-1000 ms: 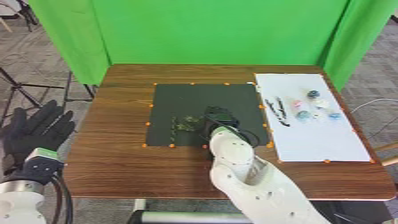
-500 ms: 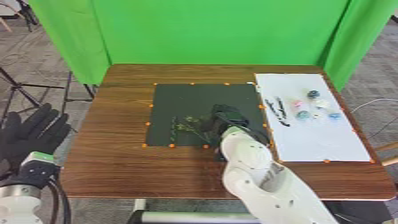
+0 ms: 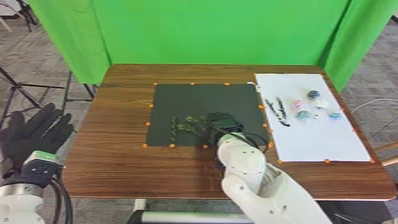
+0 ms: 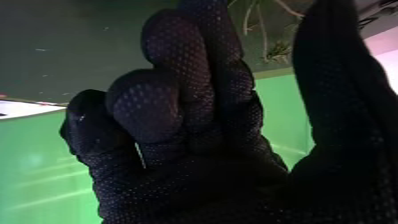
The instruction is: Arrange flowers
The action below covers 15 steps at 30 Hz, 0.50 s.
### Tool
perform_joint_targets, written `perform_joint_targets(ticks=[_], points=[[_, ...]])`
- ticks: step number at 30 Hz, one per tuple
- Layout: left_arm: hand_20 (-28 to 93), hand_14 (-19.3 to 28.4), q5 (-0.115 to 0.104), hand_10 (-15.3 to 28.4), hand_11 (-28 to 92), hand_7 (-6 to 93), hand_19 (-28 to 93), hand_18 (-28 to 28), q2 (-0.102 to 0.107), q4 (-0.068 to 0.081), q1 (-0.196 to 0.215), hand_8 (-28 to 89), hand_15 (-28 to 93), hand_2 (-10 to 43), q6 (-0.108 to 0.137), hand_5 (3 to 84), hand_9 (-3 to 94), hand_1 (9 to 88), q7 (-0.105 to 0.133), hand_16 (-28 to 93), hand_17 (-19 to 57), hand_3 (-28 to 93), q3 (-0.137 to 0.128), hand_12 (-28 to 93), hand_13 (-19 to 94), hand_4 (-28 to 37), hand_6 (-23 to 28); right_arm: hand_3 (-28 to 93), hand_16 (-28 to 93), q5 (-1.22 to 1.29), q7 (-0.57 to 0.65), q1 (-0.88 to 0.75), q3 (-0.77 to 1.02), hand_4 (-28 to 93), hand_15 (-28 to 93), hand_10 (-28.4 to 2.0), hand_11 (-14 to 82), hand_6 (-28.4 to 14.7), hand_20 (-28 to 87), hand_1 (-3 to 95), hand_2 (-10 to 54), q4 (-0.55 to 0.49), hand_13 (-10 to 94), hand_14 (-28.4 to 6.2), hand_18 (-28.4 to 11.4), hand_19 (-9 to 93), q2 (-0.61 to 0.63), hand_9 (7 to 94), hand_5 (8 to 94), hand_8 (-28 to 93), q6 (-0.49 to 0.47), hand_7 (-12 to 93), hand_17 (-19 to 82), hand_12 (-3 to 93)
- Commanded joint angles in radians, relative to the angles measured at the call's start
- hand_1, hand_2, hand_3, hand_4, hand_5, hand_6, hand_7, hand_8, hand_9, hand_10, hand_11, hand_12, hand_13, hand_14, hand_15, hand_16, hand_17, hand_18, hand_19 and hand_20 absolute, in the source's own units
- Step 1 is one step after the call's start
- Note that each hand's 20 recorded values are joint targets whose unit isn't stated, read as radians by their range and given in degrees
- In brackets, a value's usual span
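Fingers of the right hand (image 3: pixel 224 121), head view, lie over the black mat (image 3: pixel 204 95), green sprigs (image 3: pixel 189 124) just to their left; those of the left hand (image 3: pixel 31 141) are straight, released. Right wrist view: curled fingers, thumb apart; stems (image 4: pixel 264 30) appear between, contact indeterminable.

Room over far half of dark mat (image 3: pixel 182 92); sprigs (image 3: pixel 189 125) in way, just left of right hand (image 3: pixel 223 121).

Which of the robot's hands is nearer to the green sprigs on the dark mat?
Right: the right hand is just right of the sprigs; the left hand is left of the table.
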Motion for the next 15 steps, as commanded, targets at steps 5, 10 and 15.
perform_joint_targets(ticks=[5,10,15], points=[[9,16.8,0.002,16.5,26,18.9,30,13.8,-0.009,0.005,0.005,-10,42,9.9,-0.016,40.0,32.3,27.0,-0.007,-9,-5.7,73,0.002,10,22,-28.3,9.1,67,38,-0.017,-0.045,-0.039,-0.044,-28,69,-13.9,47.3,-2.1,44,43.0,-9.5,0.036,78,-13.0,-25.5,93,-0.005,82.7,78.3,16,0.002,41,50,36.9],[9,17.1,0.005,16.6,26,19.0,30,13.8,-0.01,0.007,0.003,-10,42,10.0,-0.019,40.1,32.3,27.0,-0.01,-9,-5.7,73,0.002,10,22,-28.3,9.1,68,38,-0.026,-0.069,-0.048,-0.052,-27,69,-13.1,47.3,-1.4,45,48.1,-9.5,0.033,79,-13.1,-25.6,93,-0.01,85.1,80.7,22,0.013,42,51,37.2],[9,17.3,0.004,16.7,26,19.0,30,13.9,-0.013,0.009,0.0,-10,42,10.0,-0.018,40.2,32.2,27.0,-0.018,-9,-5.9,73,0.003,10,21,-28.3,9.2,69,39,-0.023,-0.055,-0.048,-0.053,-26,69,-13.0,47.0,-1.4,46,48.6,-9.5,0.035,80,-12.9,-25.8,93,-0.014,85.8,81.2,23,0.02,42,51,37.3]])
